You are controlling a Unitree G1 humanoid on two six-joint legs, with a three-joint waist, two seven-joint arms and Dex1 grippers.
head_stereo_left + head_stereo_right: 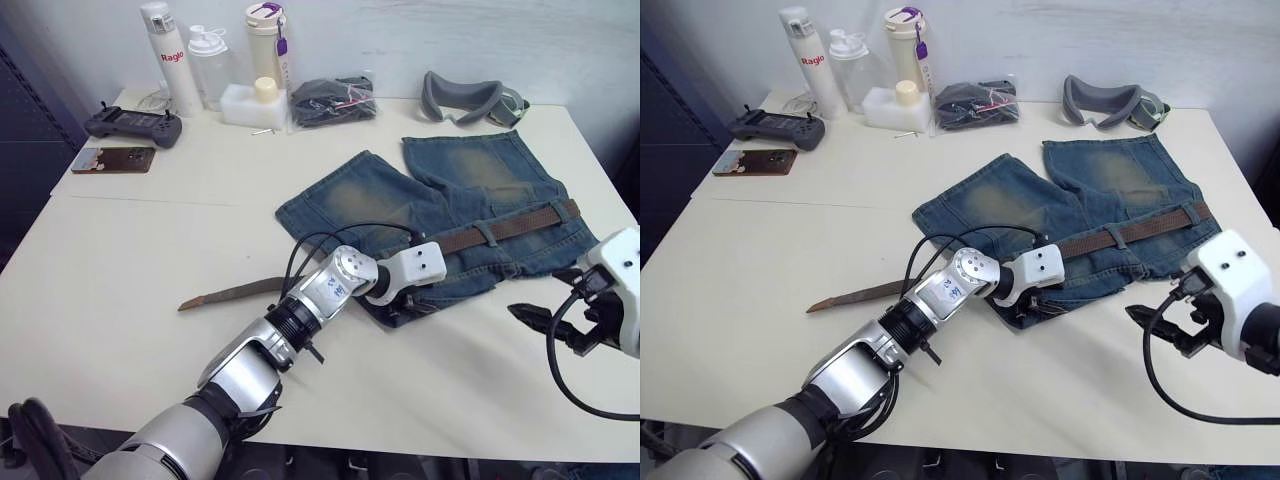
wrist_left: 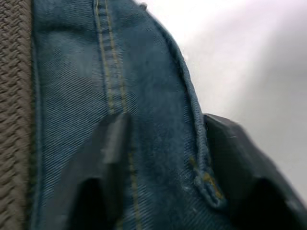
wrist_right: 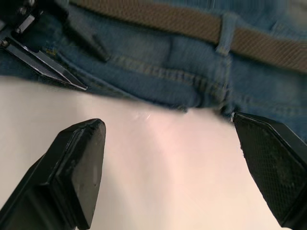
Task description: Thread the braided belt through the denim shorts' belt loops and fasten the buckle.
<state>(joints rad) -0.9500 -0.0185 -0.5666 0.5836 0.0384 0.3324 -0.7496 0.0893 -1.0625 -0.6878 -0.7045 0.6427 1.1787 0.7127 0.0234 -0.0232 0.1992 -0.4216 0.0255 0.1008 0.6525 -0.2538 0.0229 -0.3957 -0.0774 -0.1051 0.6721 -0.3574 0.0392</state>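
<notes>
The denim shorts (image 1: 450, 190) lie flat on the white table (image 1: 150, 250), legs pointing away from me. The braided belt (image 1: 510, 225) runs along the right half of the waistband under a belt loop (image 3: 223, 33). Its free tail (image 1: 230, 293) lies on the table to the left of the shorts. The buckle is hidden. My left gripper (image 2: 165, 122) is open at the waistband's near left edge, one finger (image 2: 110, 143) on the denim and the other beside the hem. My right gripper (image 3: 168, 124) hangs open over bare table just in front of the waistband, holding nothing.
Along the far edge stand three bottles (image 1: 165, 60), a white block (image 1: 250, 103), a black bundle in a clear bag (image 1: 333, 100) and a grey padded band (image 1: 465, 100). A game controller (image 1: 133, 125) and a phone (image 1: 113, 160) lie far left.
</notes>
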